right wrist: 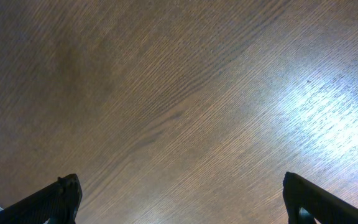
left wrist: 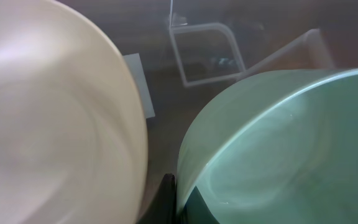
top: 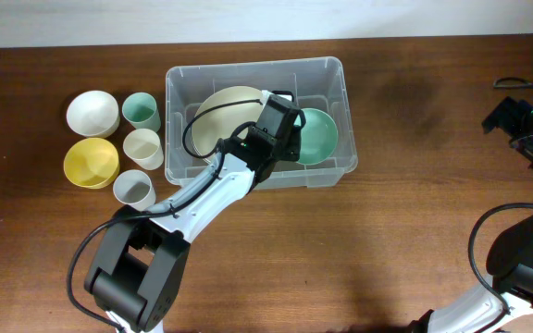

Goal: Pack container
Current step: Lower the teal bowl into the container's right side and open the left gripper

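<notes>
The clear plastic container point(top: 248, 67) stands at the table's centre. A large cream bowl point(top: 222, 118) lies in its left half and a green bowl point(top: 320, 135) in its right half. My left gripper point(top: 290, 131) reaches down into the container between them. It is shut on the green bowl's point(left wrist: 278, 149) left rim, one dark finger outside the wall and one inside. The cream bowl point(left wrist: 48, 118) fills the left of the wrist view, close beside that finger. My right gripper point(right wrist: 179, 190) hovers open over bare wood, at the far right point(top: 528, 120) of the overhead view.
Left of the container stand a white bowl point(top: 92, 113), a yellow bowl point(top: 91, 162), a green cup point(top: 141, 111), a cream cup point(top: 142, 148) and a white cup point(top: 133, 190). The container's white label point(left wrist: 138, 84) shows on its base.
</notes>
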Tool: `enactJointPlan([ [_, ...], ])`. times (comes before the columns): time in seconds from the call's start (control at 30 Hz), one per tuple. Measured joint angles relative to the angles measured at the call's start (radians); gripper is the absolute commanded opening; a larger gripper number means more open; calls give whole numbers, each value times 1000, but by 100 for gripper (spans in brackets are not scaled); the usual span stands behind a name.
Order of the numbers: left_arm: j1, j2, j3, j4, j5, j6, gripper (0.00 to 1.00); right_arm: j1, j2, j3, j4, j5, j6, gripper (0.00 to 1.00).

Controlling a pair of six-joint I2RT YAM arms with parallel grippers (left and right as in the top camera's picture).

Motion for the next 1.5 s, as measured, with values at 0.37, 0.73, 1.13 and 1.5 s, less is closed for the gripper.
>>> enactJointPlan([
  [0.37,0,0,0,44,-7,42,8,0,0,0,0,0,0,99],
  [0.73,0,0,0,69,-49,45,8,0,0,0,0,0,0,99],
  [1.13,0,11,0,135,-52,72,11,0,0,0,0,0,0,99],
  [1.5,0,75,3,145,-53,73,12,0,0,0,0,0,0,99],
])
